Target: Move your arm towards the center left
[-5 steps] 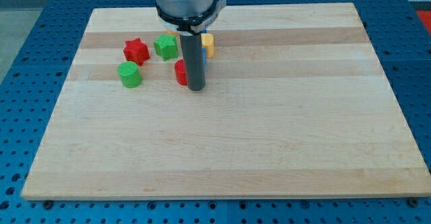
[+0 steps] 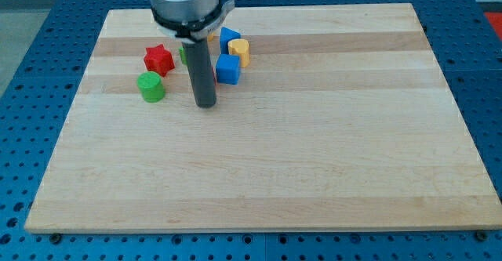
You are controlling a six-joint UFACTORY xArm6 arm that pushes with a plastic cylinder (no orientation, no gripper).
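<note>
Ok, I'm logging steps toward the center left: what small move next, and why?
Probably slide my tip on toward the view's left and slightly down: it sits just right of the green cylinder, so dipping below it should avoid pushing it.

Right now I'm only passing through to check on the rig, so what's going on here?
I'm sliding my tip across the wooden board toward its centre left. It sits just right of the green cylinder, below the red star. A blue cube, another blue block and a yellow block lie to its right.
</note>
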